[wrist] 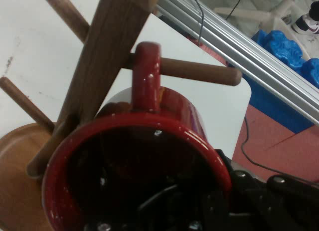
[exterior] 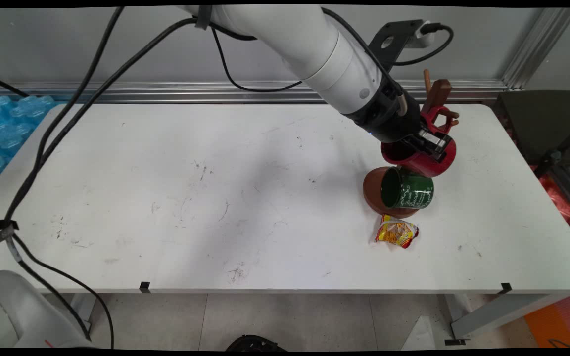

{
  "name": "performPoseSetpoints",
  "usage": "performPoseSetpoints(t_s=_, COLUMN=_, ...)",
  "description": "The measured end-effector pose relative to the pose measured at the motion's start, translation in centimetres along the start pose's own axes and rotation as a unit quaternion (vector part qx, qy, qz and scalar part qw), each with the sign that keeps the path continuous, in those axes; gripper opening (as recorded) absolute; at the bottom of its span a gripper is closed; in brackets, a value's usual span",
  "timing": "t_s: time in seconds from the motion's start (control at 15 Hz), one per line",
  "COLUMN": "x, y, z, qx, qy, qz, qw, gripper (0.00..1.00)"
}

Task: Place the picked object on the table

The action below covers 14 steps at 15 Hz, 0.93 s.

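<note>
The red mug (wrist: 144, 161) sits at the table's (exterior: 215, 198) far right, its handle (wrist: 146, 76) threaded over a peg (wrist: 199, 71) of the wooden mug tree (wrist: 107, 56). The gripper (exterior: 431, 143) is clamped on its rim (one finger inside). A green mug (exterior: 408, 190) hangs below, a snack packet (exterior: 396, 232) nearby.

Glossy glazed red mug (wrist: 149, 156) catching highlights, matt brown wooden mug tree (wrist: 107, 56), shiny green mug (exterior: 407, 189), crinkly foil snack packet (exterior: 396, 232), scuffed white table (exterior: 191, 198).
</note>
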Motion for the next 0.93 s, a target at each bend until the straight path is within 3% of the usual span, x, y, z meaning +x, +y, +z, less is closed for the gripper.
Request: performPoseSetpoints(t_s=0.93, x=0.3, y=3.2, z=-2.0, qx=-0.029, qy=0.006, qz=0.008, qw=0.9995, gripper=0.0)
